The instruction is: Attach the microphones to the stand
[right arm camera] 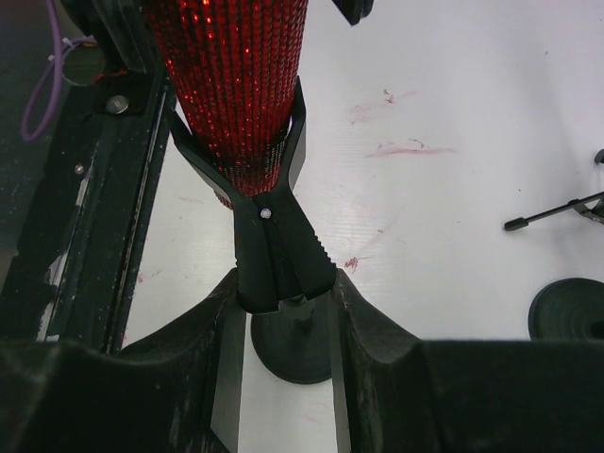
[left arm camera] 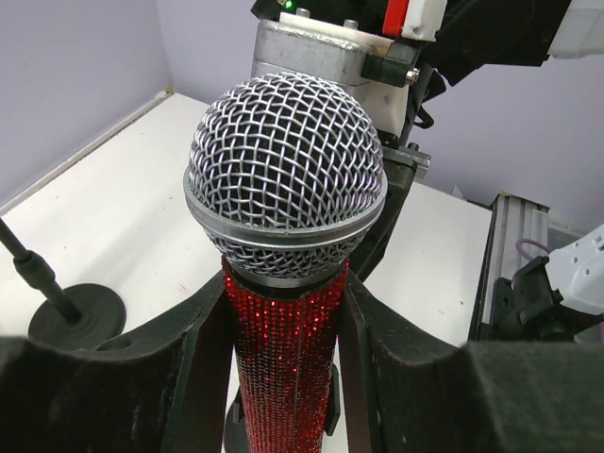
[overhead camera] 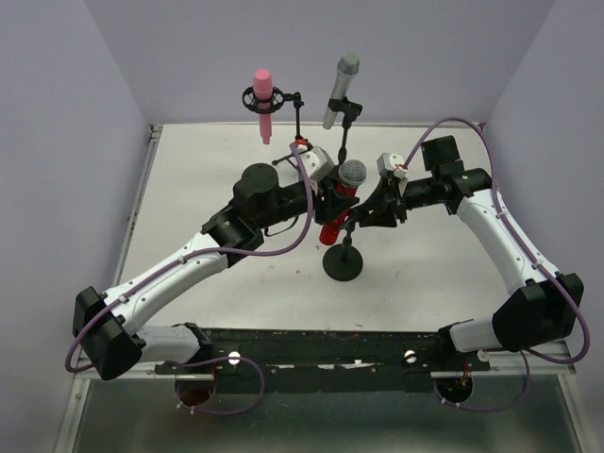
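gripping the red microphone (overhead camera: pixel 352 174) (left arm camera: pixel 286 236) (right arm camera: pixel 236 66) by its glittery body, the left tool (overhead camera: pixel 330 200) (left arm camera: pixel 283 377) is clamped on it, one finger on each side just under the silver mesh head. mic stands roughly upright over the middle of the counter (overhead camera: pixel 189 189), head up. in the right wrist view its lower body sits in the fork of a black clip (right arm camera: pixel 274 245), both prongs against the red barrel. right tool (overhead camera: pixel 363 209) (right arm camera: pixel 283 321) is closed on that clip's lower stem, fingers pressed on both sides. below the clip is a round black stand base (overhead camera: pixel 342 265) (right arm camera: pixel 297 354) on the counter. the two arms meet from opposite sides at the mic, left arm from the left, right arm from the right. farther back, the pink microphone (overhead camera: pixel 263 94) hangs head up in a round black ring mount, and the silver-grey microphone (overhead camera: pixel 340 90) sits tilted in another black clip just right of it, both raised above the counter near the back wall. a few reddish marks show on the white counter in the right wrist view.
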Robot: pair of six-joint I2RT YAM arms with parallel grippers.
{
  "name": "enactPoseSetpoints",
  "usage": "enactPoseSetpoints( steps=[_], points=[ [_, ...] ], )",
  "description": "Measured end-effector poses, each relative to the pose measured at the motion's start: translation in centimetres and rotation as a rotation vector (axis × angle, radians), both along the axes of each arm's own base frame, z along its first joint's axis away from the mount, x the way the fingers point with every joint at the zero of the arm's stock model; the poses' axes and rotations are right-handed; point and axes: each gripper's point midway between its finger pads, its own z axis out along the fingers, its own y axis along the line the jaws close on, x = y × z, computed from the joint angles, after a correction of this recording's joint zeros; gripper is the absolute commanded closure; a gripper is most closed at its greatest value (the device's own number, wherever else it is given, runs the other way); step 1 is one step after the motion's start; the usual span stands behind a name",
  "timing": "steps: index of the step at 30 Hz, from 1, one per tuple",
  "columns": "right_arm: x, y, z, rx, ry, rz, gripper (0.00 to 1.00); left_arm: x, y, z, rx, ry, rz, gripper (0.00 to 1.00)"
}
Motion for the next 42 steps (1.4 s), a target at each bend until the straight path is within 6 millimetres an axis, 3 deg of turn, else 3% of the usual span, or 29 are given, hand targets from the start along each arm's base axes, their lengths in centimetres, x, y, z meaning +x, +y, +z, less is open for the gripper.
enactPoseSetpoints(
  steps=[18, 35, 42],
  points=[
    [-0.2, -0.1, -0.2, 0.001, 0.016, 0.005, 0.85, -0.4, -1.6, -2.1, 0.021, -0.095, -0.032, 1.00],
    [-0.3, -0.1, -0.1, 0.008, 0.032, 0.007, 0.83, -0.5, -1.2, -2.6, -0.091, -0.202, 0.046, 1.00],
    [-0.3, -0.1, -0.1, 0.011, 0.044, 0.007, 0.81, -0.4, -0.4, -3.9, -0.134, -0.187, 0.098, 1.00]
  ],
)
